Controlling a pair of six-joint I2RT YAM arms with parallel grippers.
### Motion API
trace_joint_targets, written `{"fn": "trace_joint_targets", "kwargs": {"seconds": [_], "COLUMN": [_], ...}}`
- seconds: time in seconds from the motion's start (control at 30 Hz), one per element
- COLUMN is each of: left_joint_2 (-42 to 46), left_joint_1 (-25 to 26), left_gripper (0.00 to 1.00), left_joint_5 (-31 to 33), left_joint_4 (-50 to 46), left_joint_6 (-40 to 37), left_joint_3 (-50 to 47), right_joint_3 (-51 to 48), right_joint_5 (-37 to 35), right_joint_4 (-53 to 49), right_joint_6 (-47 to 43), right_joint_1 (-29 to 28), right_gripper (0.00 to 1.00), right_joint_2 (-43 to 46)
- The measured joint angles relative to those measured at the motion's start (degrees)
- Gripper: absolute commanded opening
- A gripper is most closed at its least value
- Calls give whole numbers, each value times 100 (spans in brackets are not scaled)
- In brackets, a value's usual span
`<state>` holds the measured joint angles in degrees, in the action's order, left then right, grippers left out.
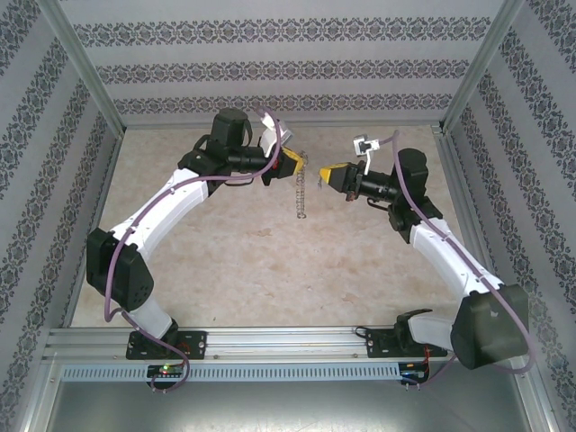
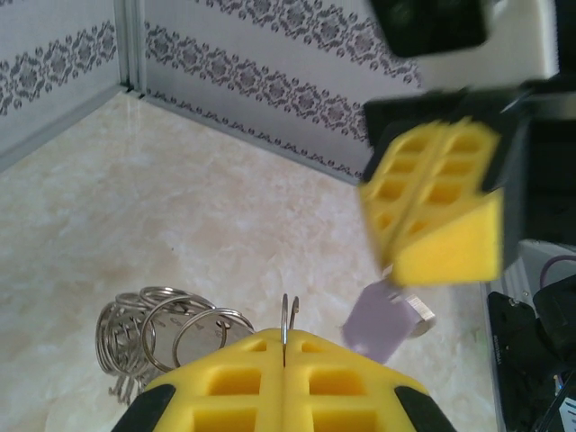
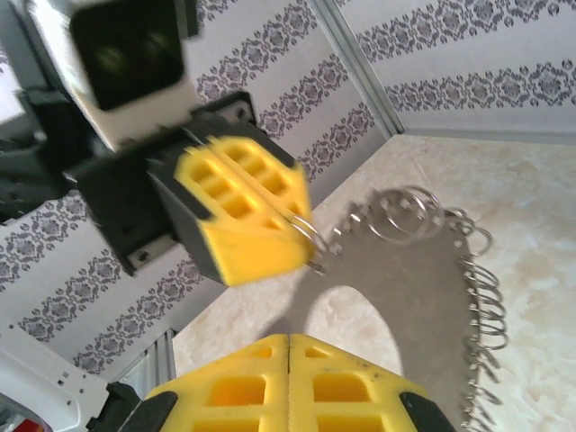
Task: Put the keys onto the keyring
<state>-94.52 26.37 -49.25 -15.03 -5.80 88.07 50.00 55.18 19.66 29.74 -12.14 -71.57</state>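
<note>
Keyring (image 1: 301, 196) pinched in L hand (image 1: 295, 163), hanging below.

Thin flat grey keyring (image 1: 300, 193) held up off the table, edge-on like a short hanging chain.
Top rim pinched in the closed yellow pads of the left gripper (image 1: 301, 165); rim fringed with small silvery loops bunched side by side; pale-purple tag (image 2: 382, 319) apart from them, gripped at the right gripper (image 1: 323, 172) tip.
</note>
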Motion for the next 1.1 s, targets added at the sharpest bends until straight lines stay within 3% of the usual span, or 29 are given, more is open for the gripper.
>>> {"fn": "trace_joint_targets", "kwargs": {"seconds": [0.3, 0.77, 1.1], "left_joint_2": [-219, -337, -337], "left_joint_1": [20, 22, 22], "left_gripper": [0, 0, 0], "left_joint_5": [-415, -911, -1034], "left_joint_4": [118, 894, 1088], "left_joint_6": [361, 1379, 1580], "left_joint_3": [24, -354, -448], "right_joint_3": [177, 177, 216], "right_joint_5": [4, 42, -26], "right_joint_4": [-17, -175, -345], "right_joint_6": [-131, -256, -278], "right_joint_1": [0, 2, -13], "right_gripper": [0, 0, 0], "right_joint_2": [-258, 31, 39]}}
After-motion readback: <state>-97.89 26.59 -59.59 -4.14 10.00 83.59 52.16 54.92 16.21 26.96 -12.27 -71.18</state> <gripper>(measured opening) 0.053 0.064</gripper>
